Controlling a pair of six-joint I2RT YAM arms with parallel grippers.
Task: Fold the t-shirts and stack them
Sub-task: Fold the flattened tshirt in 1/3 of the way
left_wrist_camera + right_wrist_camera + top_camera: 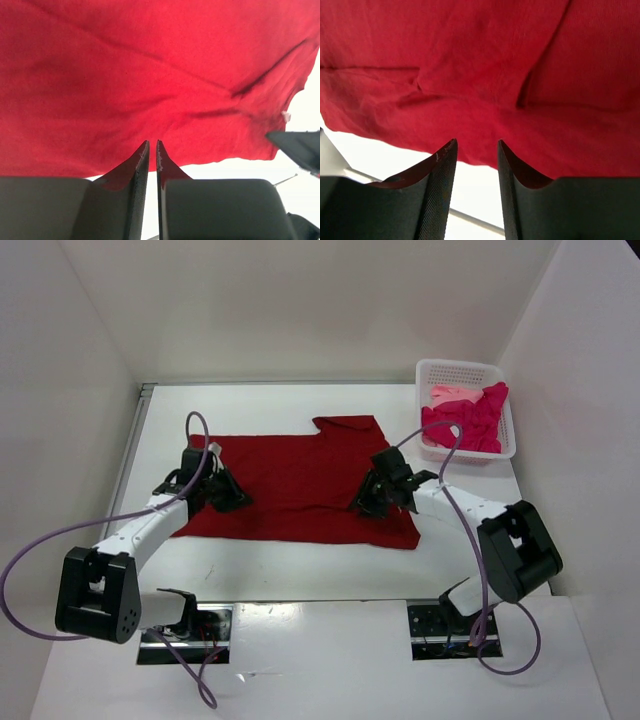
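A dark red t-shirt (300,480) lies spread flat on the white table, its sleeve at the back right. It fills the left wrist view (150,75) and the right wrist view (470,60). My left gripper (226,496) sits low over the shirt's left part; in its wrist view the jaws (152,144) are almost together with nothing between them, tips at the near hem. My right gripper (375,498) sits over the shirt's right part, open and empty (476,142), tips at the hem. A magenta-pink shirt (470,420) and a pale pink shirt (450,395) lie crumpled in the basket.
The white perforated basket (460,367) stands at the back right of the table. White walls close in the table at the left, back and right. Purple cables loop off both arms. A small white tag (285,116) shows on the red shirt's edge.
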